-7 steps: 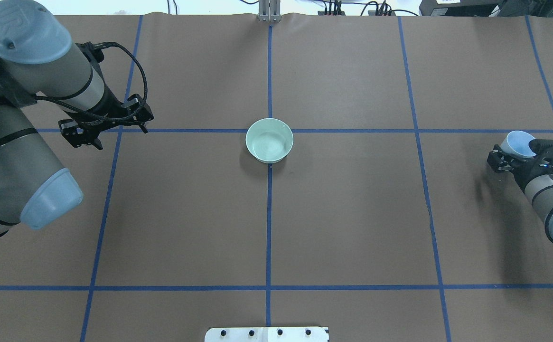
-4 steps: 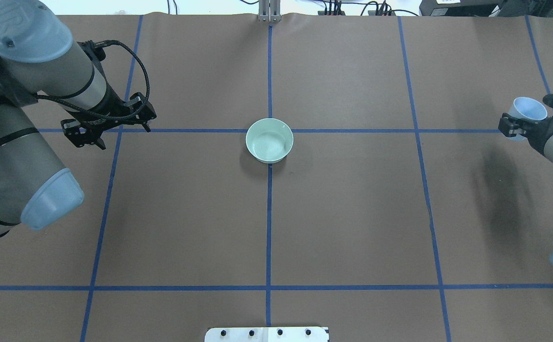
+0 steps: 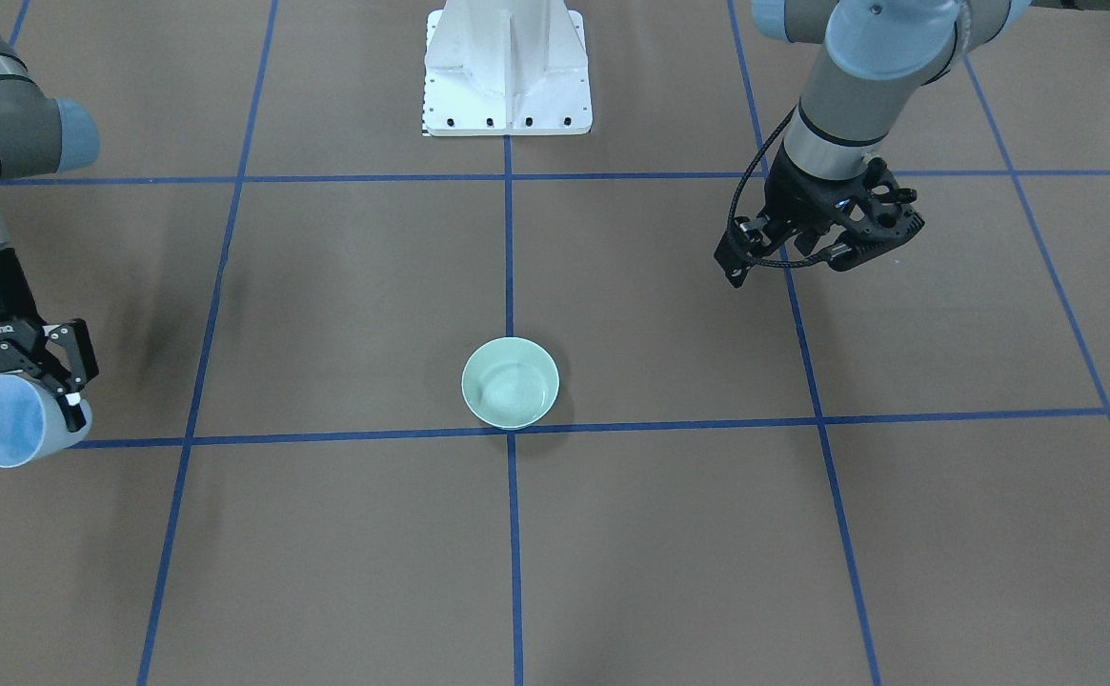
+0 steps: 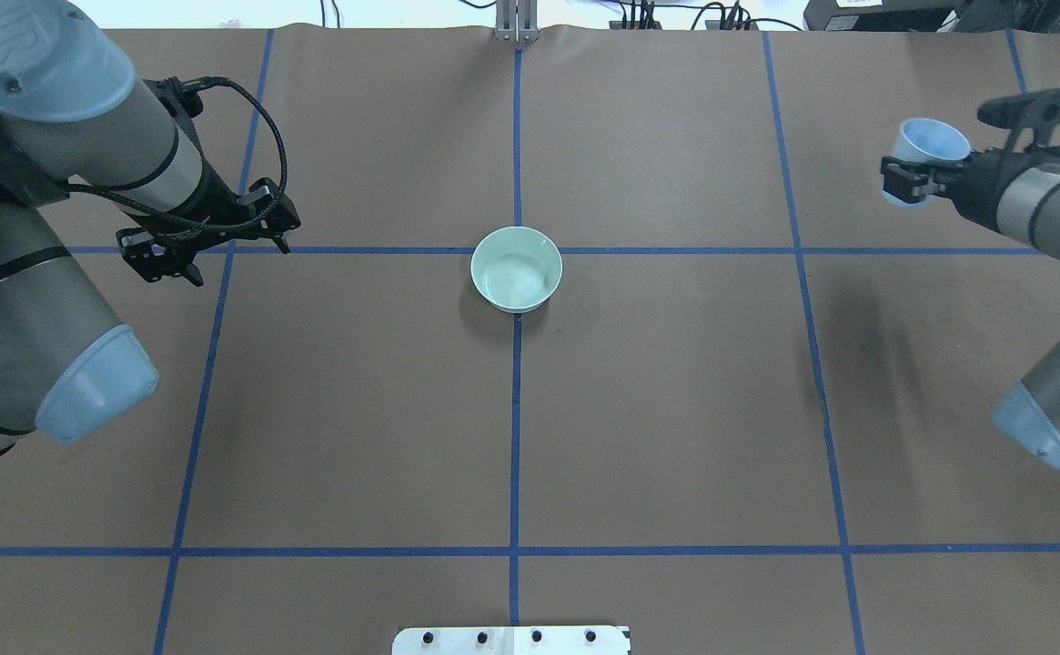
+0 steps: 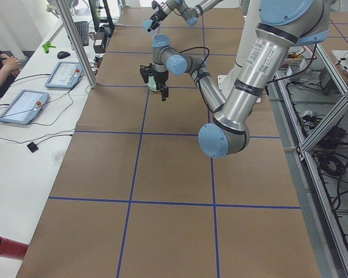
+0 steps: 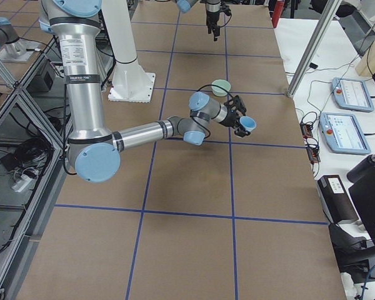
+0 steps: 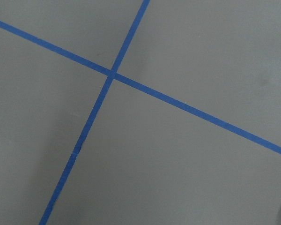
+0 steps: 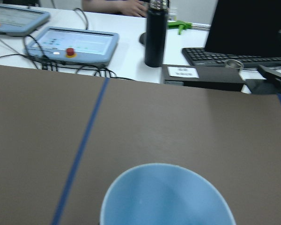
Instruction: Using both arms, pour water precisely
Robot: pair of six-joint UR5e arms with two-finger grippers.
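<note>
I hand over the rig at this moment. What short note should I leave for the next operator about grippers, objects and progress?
Right gripper: shut on the pale blue cup, held above the table at the robot's right.
Left gripper: open, empty, above a tape crossing at the robot's left.
Green bowl: on the table at the centre crossing, far from both grippers.
Done: cup is picked up.
Left: probably bring the cup over the bowl and pour; whether either vessel holds water I cannot tell.
</note>
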